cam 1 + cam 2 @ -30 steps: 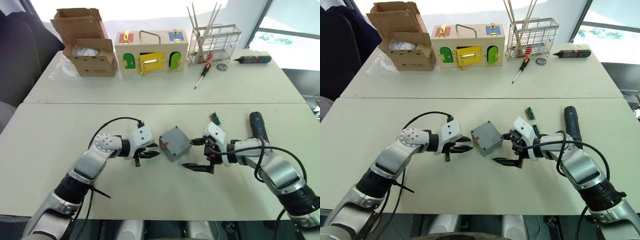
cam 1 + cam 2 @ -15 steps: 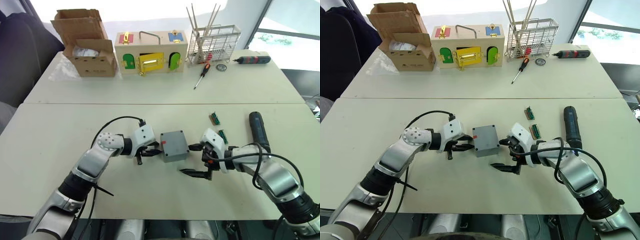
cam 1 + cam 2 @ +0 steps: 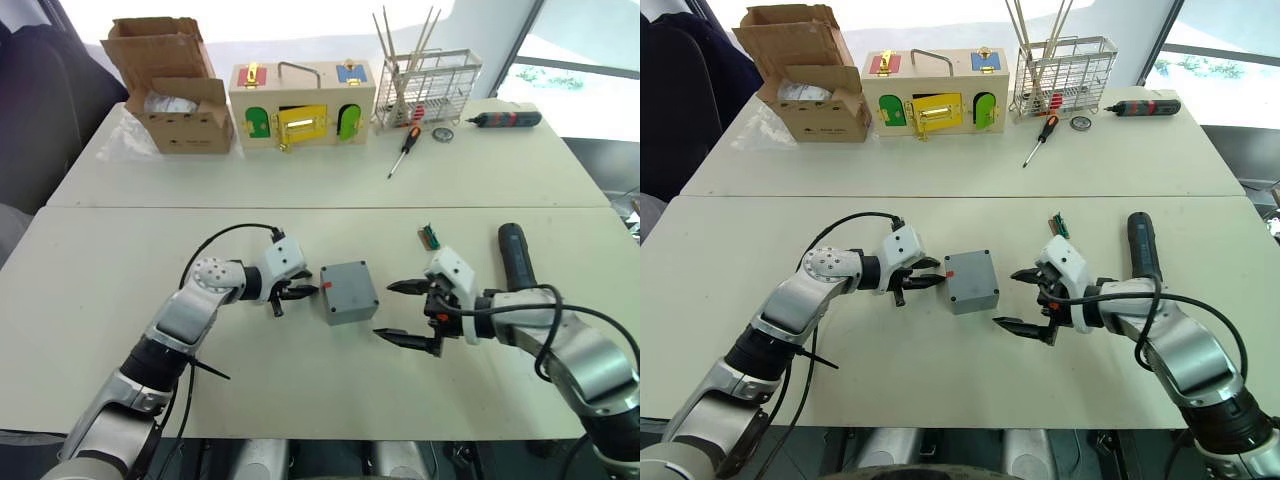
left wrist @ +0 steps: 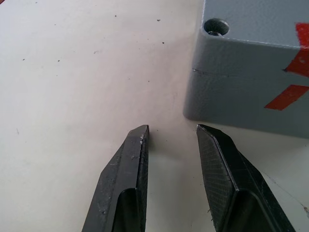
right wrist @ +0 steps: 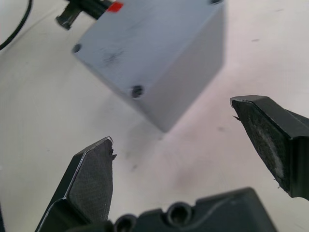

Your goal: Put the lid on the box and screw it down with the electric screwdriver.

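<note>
Grey box [image 3: 348, 291] lidded, table centre; electric screwdriver [image 3: 517, 255] right.

Two pale cream tables [image 3: 120, 260] are standing edge to edge, a thin seam running across between them. Along the far table, an open brown cardboard box [image 3: 172, 92] is sitting at the left, a wooden box [image 3: 302, 103] with coloured doors beside it, and a wire rack [image 3: 428, 85] holding thin sticks further right. Bright daylight is coming through a window [image 3: 585, 35] at the upper right and glaring off the far tabletop. Something dark is sitting at the left edge beyond the tables, too unclear to identify.
</note>
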{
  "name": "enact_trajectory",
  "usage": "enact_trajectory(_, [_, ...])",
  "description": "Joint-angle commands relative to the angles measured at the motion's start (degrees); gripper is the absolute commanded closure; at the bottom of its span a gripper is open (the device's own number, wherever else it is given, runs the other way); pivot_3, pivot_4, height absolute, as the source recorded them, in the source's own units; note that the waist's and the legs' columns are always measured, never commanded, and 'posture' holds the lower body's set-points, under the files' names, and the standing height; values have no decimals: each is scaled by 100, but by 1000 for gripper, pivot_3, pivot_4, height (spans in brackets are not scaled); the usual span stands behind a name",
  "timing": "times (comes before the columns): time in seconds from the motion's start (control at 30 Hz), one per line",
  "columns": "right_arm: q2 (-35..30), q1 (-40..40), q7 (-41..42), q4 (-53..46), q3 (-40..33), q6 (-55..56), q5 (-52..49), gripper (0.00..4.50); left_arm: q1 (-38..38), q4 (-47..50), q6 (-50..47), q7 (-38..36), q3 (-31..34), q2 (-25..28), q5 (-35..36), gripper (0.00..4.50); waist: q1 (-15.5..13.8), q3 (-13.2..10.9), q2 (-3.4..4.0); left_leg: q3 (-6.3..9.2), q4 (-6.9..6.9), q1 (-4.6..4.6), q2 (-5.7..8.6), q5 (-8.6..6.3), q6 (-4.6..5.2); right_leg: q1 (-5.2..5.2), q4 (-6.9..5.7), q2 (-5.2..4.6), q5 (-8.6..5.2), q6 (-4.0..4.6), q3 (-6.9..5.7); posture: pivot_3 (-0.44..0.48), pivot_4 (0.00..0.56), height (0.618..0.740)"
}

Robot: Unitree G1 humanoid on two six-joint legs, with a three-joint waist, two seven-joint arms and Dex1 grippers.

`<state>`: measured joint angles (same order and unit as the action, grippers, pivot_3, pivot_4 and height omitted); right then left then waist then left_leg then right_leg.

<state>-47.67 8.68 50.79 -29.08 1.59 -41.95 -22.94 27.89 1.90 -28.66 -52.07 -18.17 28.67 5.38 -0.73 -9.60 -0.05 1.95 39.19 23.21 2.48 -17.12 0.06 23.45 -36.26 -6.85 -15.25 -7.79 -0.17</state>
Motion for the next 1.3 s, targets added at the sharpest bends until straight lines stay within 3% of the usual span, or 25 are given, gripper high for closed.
enact_trajectory(0.03, [-37, -100, 7, -261, -324, -34, -254, 21, -24, 181, 4, -74, 247, 150, 120, 2966, 3, 0, 0, 0, -2, 0, 0, 0, 0, 0, 0, 0, 0, 0, 0, 0, 150, 730])
enact_trajectory(0.27, [469, -191, -141, -293, 374, -24, -258, 21, 28, -60, 81, 51, 36, -200, 40, 2966, -11, 0, 0, 1, -1, 1, 0, 0, 0, 0, 0, 1, 0, 0, -1, 0, 150, 730])
enact_trajectory(0.6, [346, -256, -222, -255, 314, 72, -176, 21, 231, -241, 163, 106, 29, -398, -64, 2966, -2, 0, -1, 1, 1, 1, 4, 0, 0, 0, 0, -1, 0, 0, 0, 0, 150, 730])
enact_trajectory(0.73, [46, -232, -195, -375, -428, -762, -871, 21, 180, 4, 90, -53, 216, -69, -15, 2966, 0, 0, -1, 0, 1, 1, 4, 0, 0, 0, 0, -1, 0, 0, 0, 0, 150, 730])
enact_trajectory(0.87, [438, -461, -746, -603, -1813, -1559, -1988, 21, 151, 494, -222, -295, 663, 359, 414, 2966, 0, -1, -2, 3, -4, 2, -3, 0, -1, 4, -1, 0, 0, 0, 0, 0, 150, 730])
enact_trajectory(1.0, [581, -675, -1185, -657, -2371, -1839, -2285, 21, 248, 1020, -764, -439, 1086, 474, 1047, 2966, -14, -1, -2, 9, -3, 3, -4, 0, -1, -1, 0, 0, 0, 0, -2, 0, 150, 730])
enact_trajectory(1.2, [727, -596, -1565, -329, -2431, -1364, -2006, 21, 393, 1424, -1098, -452, 1037, 378, 1497, 2966, 2, 0, -2, 4, 0, 1, 0, 0, 0, 0, -1, -1, 0, 0, 3, 0, 150, 730])
enact_trajectory(1.3, [732, -565, -1779, 132, -1937, -559, -1140, 21, 464, 1395, -1023, -423, 784, 248, 1452, 2966, -2, 0, -2, 3, -1, 1, 1, 0, -1, -1, -1, 0, 0, 0, 2, 0, 150, 730])
